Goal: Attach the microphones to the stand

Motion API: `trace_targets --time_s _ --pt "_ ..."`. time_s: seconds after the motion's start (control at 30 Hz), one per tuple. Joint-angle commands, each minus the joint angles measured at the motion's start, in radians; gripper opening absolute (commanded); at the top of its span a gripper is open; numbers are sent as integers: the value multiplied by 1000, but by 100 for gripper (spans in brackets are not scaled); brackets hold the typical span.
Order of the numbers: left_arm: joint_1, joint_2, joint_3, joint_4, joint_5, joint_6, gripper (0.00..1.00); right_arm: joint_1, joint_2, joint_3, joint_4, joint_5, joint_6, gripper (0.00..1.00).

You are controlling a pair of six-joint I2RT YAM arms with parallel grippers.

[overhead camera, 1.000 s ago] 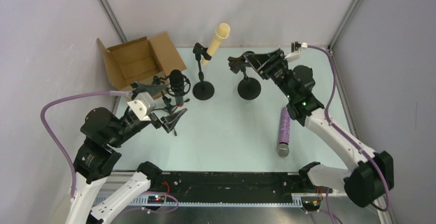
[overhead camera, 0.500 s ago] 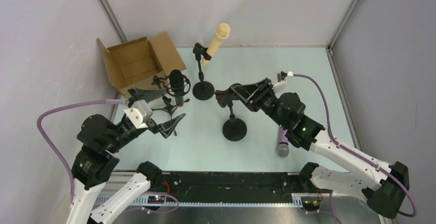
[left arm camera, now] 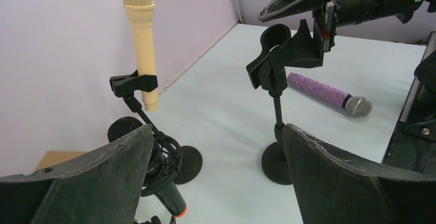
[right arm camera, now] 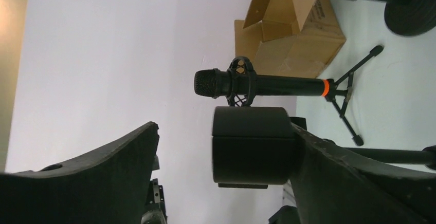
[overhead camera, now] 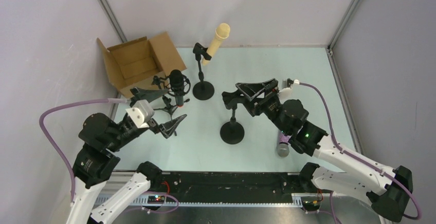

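A cardboard box [overhead camera: 136,62] stands upper left; the right arm [overhead camera: 339,154] hides half of the purple microphone [overhead camera: 282,147] lying on the table [overhead camera: 308,80] lower right; the cream microphone [overhead camera: 216,41] is clipped upper centre; the black microphone [overhead camera: 177,84] sits in its tripod; the right pincer [overhead camera: 232,91] is apart, the empty stand [overhead camera: 232,131] touching one finger; the left pincer [overhead camera: 162,110] is wide apart.

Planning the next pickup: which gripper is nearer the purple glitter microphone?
Right. The right gripper is at the empty stand's clip, just beyond the purple microphone; the left gripper sits across the table by the black microphone.
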Motion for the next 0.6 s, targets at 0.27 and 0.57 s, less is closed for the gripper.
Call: trace_targets --time_s 0.27,0.57 --pt "7 18 -1 18 14 21 100 -48 -101 148 -363 52 -203 99" --pt "6 18 16 19 10 21 100 -268 -250 217 -967 251 -443 99"
